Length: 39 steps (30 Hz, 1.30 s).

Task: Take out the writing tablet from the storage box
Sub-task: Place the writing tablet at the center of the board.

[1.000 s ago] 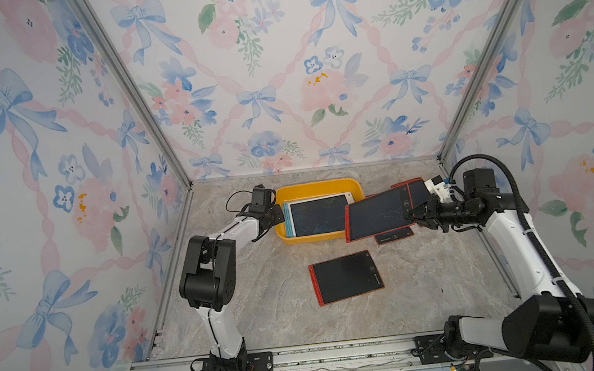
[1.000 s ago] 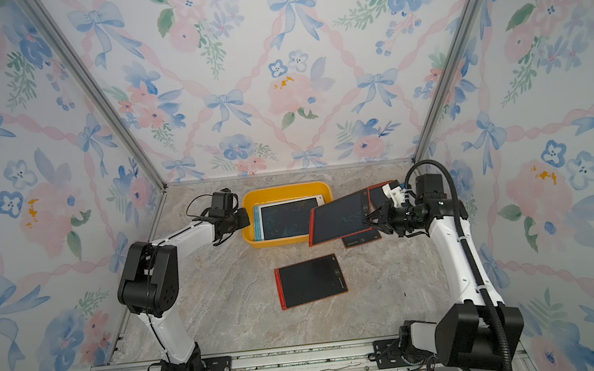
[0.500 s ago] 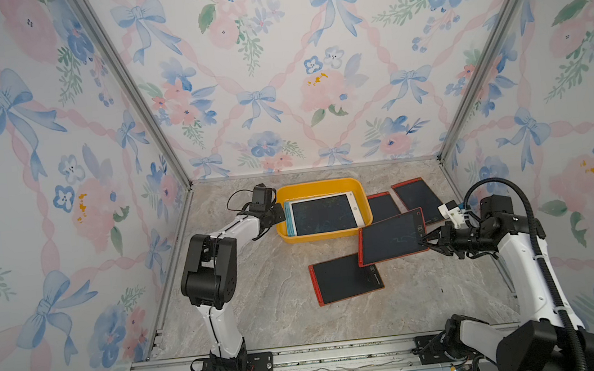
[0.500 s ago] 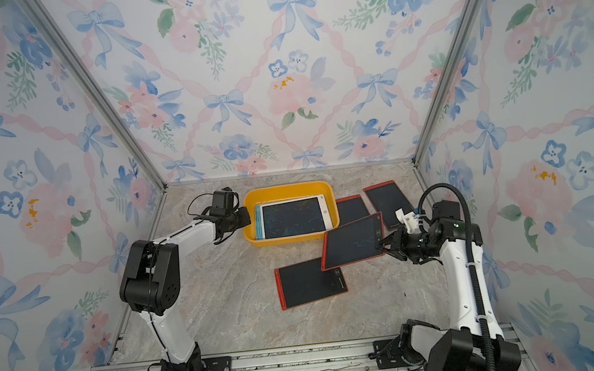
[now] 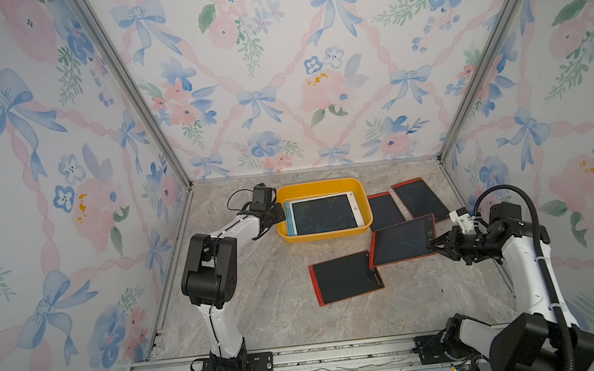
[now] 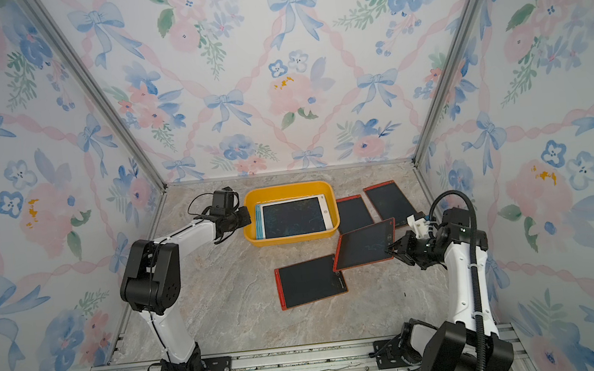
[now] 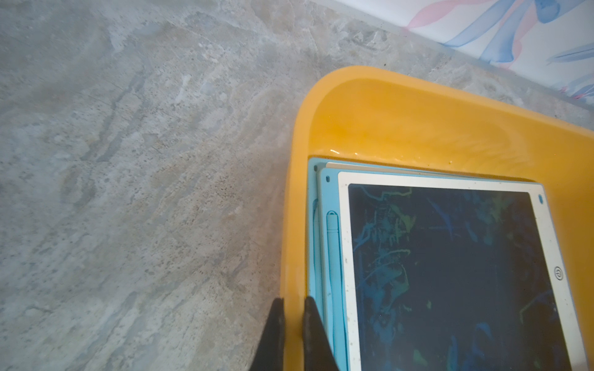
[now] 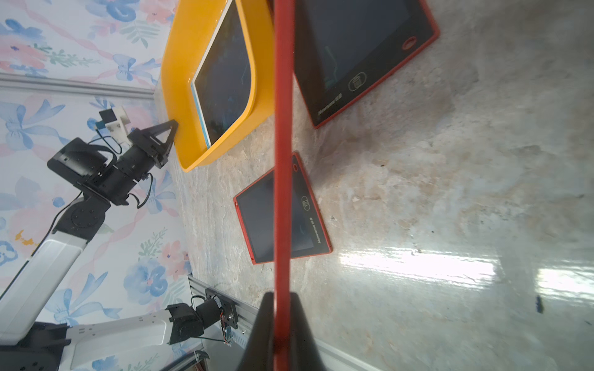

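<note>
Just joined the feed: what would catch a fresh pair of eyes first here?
The yellow storage box near the back wall stands out, with a white-framed tablet stacked on a blue tablet inside it and the left gripper shut on its rim. To its right, the right gripper is shut on a red-framed tablet, whose far corner overlaps a second red tablet lying flat on the marble table.
</note>
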Each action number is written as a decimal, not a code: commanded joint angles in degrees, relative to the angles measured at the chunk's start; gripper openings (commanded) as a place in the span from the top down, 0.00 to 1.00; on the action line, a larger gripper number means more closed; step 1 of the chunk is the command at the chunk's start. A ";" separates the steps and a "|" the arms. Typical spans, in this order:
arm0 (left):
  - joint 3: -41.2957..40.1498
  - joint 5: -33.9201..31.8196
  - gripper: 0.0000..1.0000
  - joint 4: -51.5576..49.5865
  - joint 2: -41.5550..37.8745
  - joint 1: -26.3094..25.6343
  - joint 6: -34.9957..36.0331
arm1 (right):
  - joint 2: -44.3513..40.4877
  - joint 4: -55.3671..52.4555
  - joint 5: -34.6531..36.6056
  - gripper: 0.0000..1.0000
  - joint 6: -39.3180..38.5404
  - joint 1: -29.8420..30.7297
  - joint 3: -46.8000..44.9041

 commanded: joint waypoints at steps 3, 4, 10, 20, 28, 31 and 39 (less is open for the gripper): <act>0.16 2.15 1.00 -2.09 1.97 -0.11 -0.20 | -0.13 1.98 2.43 0.98 4.21 -3.90 -0.73; 0.13 2.22 1.00 -2.08 1.88 -0.15 -0.24 | -0.24 2.02 2.74 0.98 4.52 -4.49 -0.77; 0.34 2.56 1.00 -2.08 2.04 -0.05 -0.33 | -1.06 2.78 4.44 0.98 7.23 -9.29 -1.73; 1.22 4.14 1.00 -2.09 3.44 0.09 -0.62 | -3.17 3.27 7.09 0.97 11.00 -16.51 -1.56; 2.01 4.34 1.00 -2.11 4.11 0.42 -0.33 | -3.28 6.68 -0.10 0.96 12.88 -11.51 2.76; 2.01 4.13 1.00 -2.05 3.86 0.46 -0.42 | -4.21 9.80 -1.72 0.95 15.73 -8.45 4.99; 2.01 3.96 1.00 -2.08 3.17 0.48 -0.51 | -1.00 12.51 -3.42 0.95 20.64 8.61 13.95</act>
